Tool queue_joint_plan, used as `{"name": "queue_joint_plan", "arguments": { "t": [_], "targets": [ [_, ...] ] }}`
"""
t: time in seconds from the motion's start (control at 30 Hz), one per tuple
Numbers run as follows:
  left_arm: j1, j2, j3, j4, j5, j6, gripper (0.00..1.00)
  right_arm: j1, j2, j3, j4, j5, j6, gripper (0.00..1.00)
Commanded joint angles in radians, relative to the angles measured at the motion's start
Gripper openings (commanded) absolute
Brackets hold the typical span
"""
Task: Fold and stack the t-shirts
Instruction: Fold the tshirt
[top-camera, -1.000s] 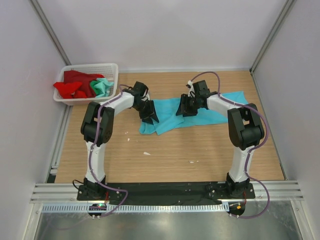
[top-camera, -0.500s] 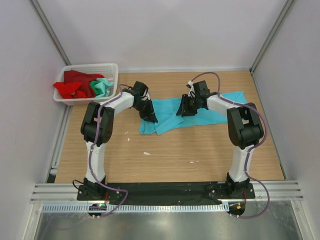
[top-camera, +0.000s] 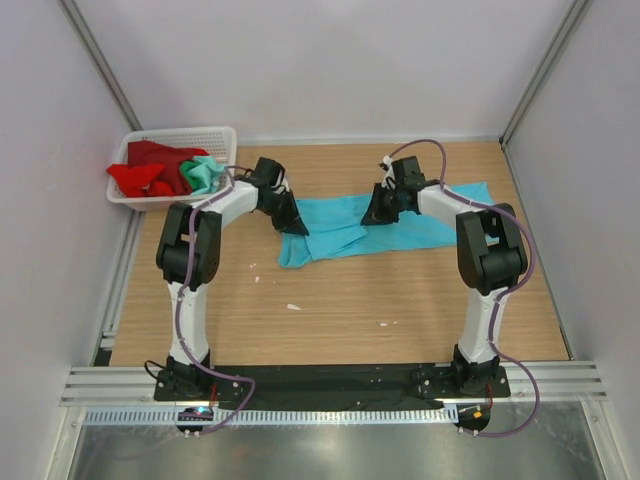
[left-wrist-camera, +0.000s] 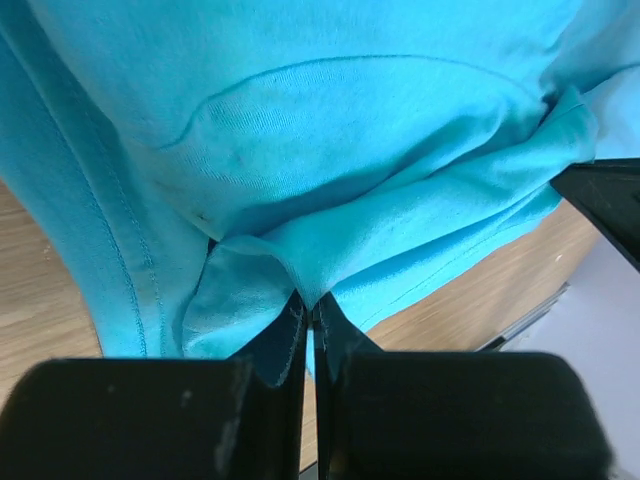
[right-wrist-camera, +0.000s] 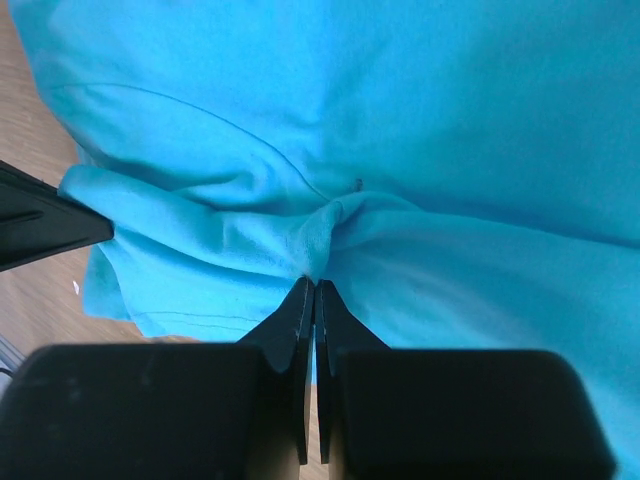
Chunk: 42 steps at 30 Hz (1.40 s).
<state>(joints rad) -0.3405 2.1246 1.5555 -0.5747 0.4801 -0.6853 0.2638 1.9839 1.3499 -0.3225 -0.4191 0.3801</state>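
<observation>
Progress: early. At far left the white basket (top-camera: 222, 140) holds the red t-shirt (top-camera: 138, 175) and the mint green t-shirt (top-camera: 205, 174), both bunched and unfolded. No stack is visible anywhere.

The left gripper (top-camera: 296, 227) sits at the left end of the turquoise t-shirt (top-camera: 410, 230), which lies rumpled across the far half of the table (top-camera: 400, 300). The right gripper (top-camera: 373, 216) is at the shirt's middle.

Judgement: the first fold is only starting, and all three shirts remain to be done.

Views: the overhead view gives the layout but hides the jaws. In the left wrist view the jaws are pressed together, pinching a gathered fold of turquoise cloth. The right wrist view shows the same, with cloth puckering at the tips. Neither wrist view shows the basket.
</observation>
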Motion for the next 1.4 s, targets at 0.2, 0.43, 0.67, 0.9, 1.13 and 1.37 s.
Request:
{"name": "queue_joint_plan", "arguments": {
  "t": [0.2,0.43,0.67,0.9,1.13,1.37],
  "targets": [
    [0.031,-0.020,0.067,0.095,0.066,-0.063,0.05,-0.005,0.033,0.087,0.011,-0.001,0.022,0.05],
    [0.040,0.027,0.090,0.043,0.039,-0.053,0.11,-0.005,0.059,0.101,0.011,0.017,0.031,0.06],
    [0.035,-0.096,0.098,-0.118,-0.142,0.098,0.47,-0.008,0.014,0.210,-0.177,0.135,0.002,0.34],
    [0.028,-0.299,-0.069,-0.189,-0.114,0.165,0.58,-0.121,-0.134,0.243,-0.461,0.333,-0.021,0.64],
    [-0.015,-0.324,-0.219,-0.082,-0.075,0.178,0.56,-0.371,-0.275,-0.006,-0.376,0.329,-0.017,0.68],
    [-0.045,-0.305,-0.256,-0.047,-0.109,0.233,0.55,-0.514,-0.346,-0.199,-0.231,0.318,0.054,0.66]
  ]
}}
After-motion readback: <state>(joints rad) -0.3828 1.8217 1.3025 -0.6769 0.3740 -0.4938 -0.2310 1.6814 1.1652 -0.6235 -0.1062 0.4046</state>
